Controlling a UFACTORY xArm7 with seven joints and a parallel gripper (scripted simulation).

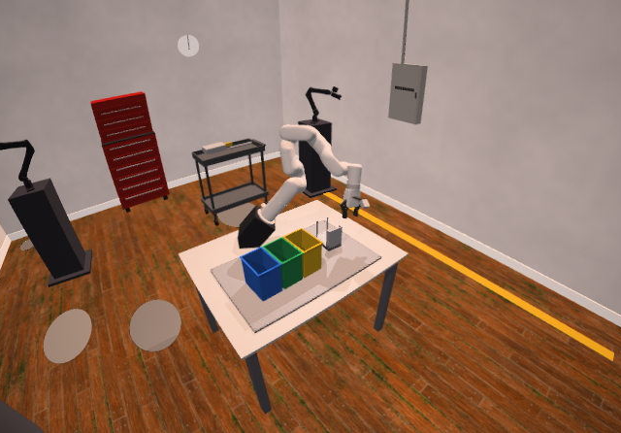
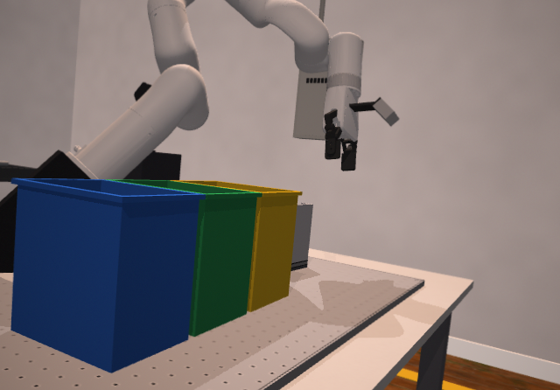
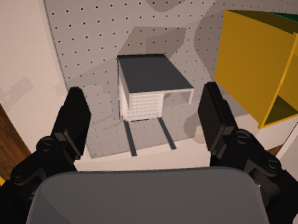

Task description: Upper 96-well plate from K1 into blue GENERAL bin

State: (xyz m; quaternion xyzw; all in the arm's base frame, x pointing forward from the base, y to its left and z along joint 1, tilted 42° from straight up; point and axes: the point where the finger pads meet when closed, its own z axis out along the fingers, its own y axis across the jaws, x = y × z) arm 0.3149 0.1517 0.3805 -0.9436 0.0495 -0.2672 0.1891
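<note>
The table (image 1: 373, 239) carries a perforated mat, and on it three bins stand in a row, touching side by side: the blue bin (image 2: 101, 270), the green bin (image 2: 223, 257) and the yellow bin (image 2: 274, 247). Just beside the yellow bin, at the end of the row far from the blue one, stands the rack (image 1: 333, 237). The upper plate (image 3: 152, 74) lies on top of this rack, with its pale well grid up.

The arm (image 2: 175, 100) holds the gripper (image 3: 143, 119) high above and to one side of the rack, with the fingers wide apart and nothing between them.

I judge that the step in hand is the approach for the pick. The next move calls for a descent with a sideways shift toward the rack, so that the fingers come on both sides of the upper plate only, without touching the lower one.
</note>
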